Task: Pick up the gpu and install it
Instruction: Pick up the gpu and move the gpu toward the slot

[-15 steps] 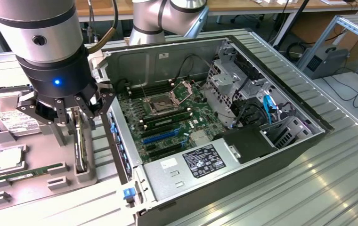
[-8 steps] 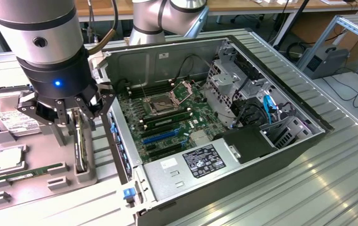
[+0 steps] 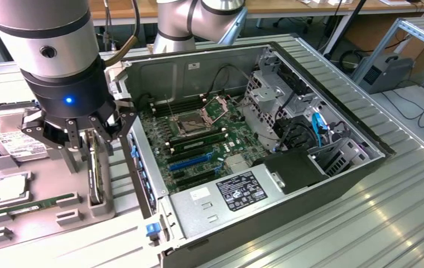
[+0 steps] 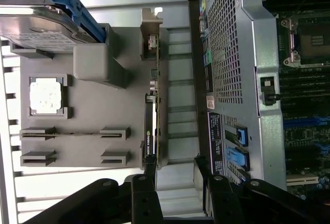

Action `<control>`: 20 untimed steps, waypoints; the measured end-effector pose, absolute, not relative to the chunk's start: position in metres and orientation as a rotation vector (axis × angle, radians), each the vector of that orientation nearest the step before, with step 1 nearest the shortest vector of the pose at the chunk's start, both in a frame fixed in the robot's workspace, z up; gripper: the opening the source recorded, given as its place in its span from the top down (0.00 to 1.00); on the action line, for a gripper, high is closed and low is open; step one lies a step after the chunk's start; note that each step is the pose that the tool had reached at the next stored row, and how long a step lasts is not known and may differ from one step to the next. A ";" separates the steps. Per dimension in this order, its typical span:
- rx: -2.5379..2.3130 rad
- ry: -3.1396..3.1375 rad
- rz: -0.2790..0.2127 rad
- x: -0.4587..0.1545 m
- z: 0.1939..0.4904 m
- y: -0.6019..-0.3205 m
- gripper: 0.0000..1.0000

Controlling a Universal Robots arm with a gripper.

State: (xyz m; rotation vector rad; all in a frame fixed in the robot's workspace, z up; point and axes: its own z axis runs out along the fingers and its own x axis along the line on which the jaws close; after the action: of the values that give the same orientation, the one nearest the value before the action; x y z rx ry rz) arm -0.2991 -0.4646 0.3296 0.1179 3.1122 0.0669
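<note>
Gripper (image 3: 93, 152) part open, over gpu (image 4: 150, 136), contact unclear

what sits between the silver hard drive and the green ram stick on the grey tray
A square silvery processor chip, in its own recess, between the boxy silver hard drive and the slim green RAM stick; both views show it.

Case: we see an open grey metal computer case (image 3: 287, 223), green motherboard (image 3: 220, 139) inside.
Tray: grey plastic holder (image 3: 48, 174) with silver hard drive (image 3: 7, 140), square chip (image 3: 11, 188), green RAM stick (image 3: 29, 207).
</note>
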 end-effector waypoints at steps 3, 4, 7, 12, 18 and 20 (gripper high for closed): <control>0.118 3.112 0.067 -0.299 0.329 -0.465 0.58; 0.118 3.112 0.067 -0.299 0.329 -0.465 0.58; 0.118 3.112 0.067 -0.299 0.328 -0.465 0.58; 0.118 3.112 0.067 -0.299 0.326 -0.465 0.58; 0.118 3.112 0.067 -0.299 0.325 -0.465 0.58; 0.118 3.112 0.067 -0.299 0.324 -0.465 0.58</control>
State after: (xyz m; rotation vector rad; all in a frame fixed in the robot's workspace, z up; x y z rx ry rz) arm -0.2991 -0.4646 0.3243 0.1179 3.1122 0.0669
